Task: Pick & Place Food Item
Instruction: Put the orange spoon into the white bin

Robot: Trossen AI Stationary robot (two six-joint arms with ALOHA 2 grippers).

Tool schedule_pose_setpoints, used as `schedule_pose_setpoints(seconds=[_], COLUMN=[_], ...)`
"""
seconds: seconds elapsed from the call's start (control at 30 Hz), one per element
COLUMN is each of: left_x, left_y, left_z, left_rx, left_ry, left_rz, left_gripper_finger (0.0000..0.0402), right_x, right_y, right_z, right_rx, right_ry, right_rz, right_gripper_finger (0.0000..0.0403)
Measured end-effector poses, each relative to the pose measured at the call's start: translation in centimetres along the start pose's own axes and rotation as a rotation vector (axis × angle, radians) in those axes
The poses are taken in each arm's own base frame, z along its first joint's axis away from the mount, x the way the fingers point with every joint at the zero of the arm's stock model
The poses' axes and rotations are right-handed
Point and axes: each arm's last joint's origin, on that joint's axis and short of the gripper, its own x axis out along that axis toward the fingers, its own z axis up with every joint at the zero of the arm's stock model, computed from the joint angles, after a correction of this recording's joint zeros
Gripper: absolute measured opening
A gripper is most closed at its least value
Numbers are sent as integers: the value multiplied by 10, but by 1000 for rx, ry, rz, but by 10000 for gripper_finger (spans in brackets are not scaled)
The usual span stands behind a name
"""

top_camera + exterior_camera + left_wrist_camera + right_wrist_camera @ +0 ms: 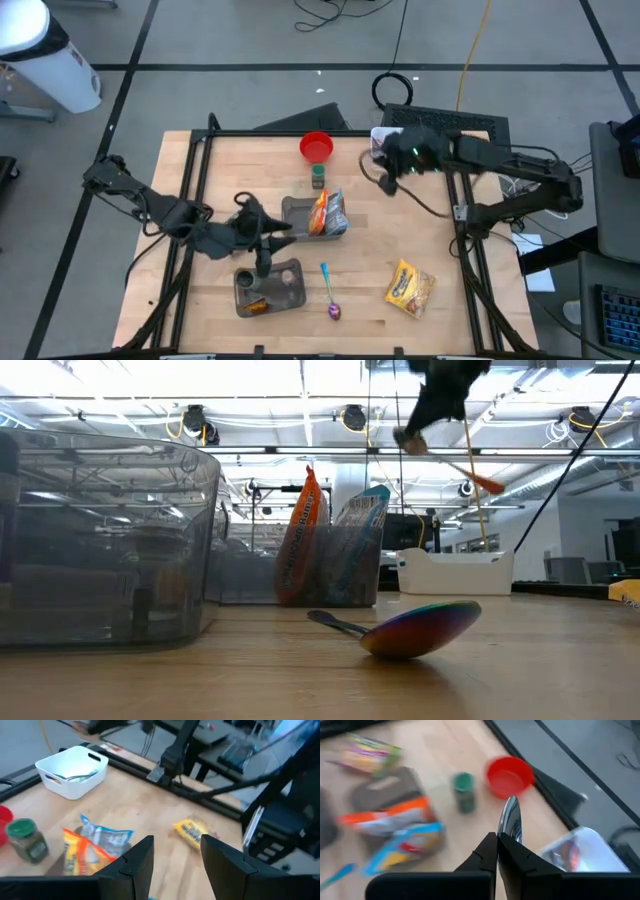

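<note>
Rainbow spoon (420, 628) aside, I treat the yellow snack bag (410, 287) as light, crinkly, slippery: pinch its edge; left gripper (268, 232) apart, empty; right gripper (498, 845) together on a metal spoon (510, 820).

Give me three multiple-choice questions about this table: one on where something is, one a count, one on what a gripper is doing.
1. Where is the yellow snack bag?
A. In a white bin
B. Flat on the wooden table, apart from the bins
C. In a red bowl

2. How many snack bags stand in the grey plastic bin at the table's middle?
A. Two
B. One
C. Four

3. What is the right gripper doing?
A. Open and empty
B. Shut on a green jar
C. Shut on a silver metal spoon

Answers:
1. B, since the high view shows it lying on bare wood with nothing around it.
2. A, since one orange bag and one blue bag stand side by side in it.
3. C, since the right wrist view shows the spoon pinched between the closed fingers.
</note>
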Motion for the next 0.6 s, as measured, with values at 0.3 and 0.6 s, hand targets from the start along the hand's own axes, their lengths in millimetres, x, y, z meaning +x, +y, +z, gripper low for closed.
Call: schedule_pose_setpoints(seconds=[0.3,0.6], left_x=[4,5], left_y=[38,55], left_z=[21,32], left_rx=[46,78], left_ry=[159,186], left_rz=[-117,-193], left_gripper_finger=[168,168], right_x=[53,91], right_y=[-68,-96], right_z=[-3,-8], right_rx=[95,119], right_ry=[158,222], right_rz=[-108,-125], right_gripper_finger=[0,0])
